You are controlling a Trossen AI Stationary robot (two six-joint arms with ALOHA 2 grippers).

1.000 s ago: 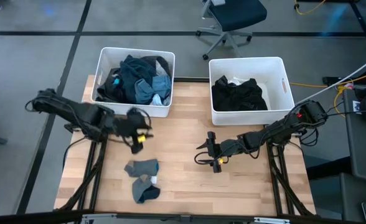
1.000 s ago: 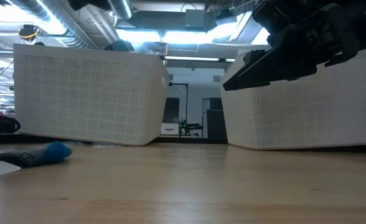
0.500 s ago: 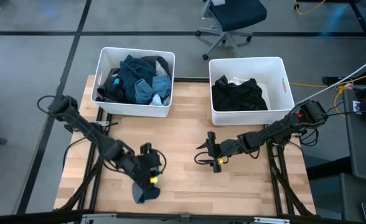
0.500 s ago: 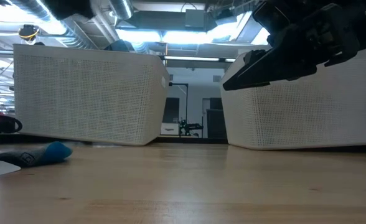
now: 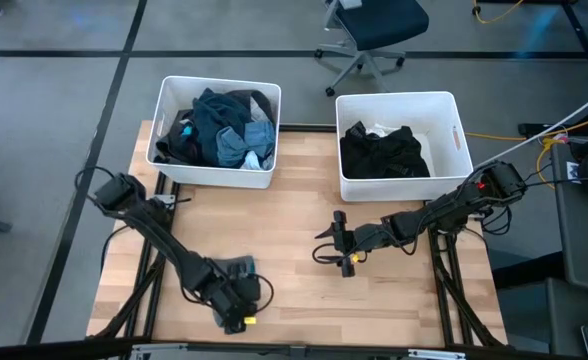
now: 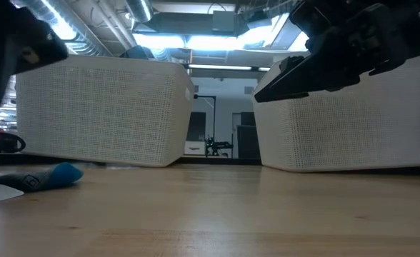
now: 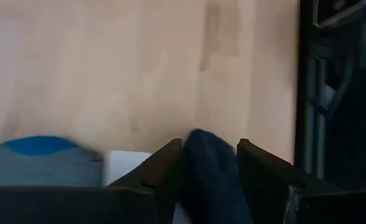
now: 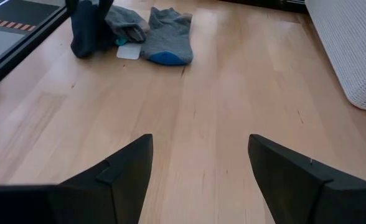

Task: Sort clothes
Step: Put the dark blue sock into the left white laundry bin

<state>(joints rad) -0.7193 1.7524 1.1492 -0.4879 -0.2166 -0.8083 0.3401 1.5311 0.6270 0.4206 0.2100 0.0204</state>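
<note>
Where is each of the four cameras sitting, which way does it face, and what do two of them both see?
High view: above the table, looking straight down; both arms, left tool on the socks, right tool mid-table.
Low view: at tabletop height, facing the two white bins; dark arm parts hang above.
Left wrist view: looks past its fingers, a dark sock between them.
Right wrist view: looks along the table past its open fingers.
Shared: right wrist and high views both show the socks.
</note>
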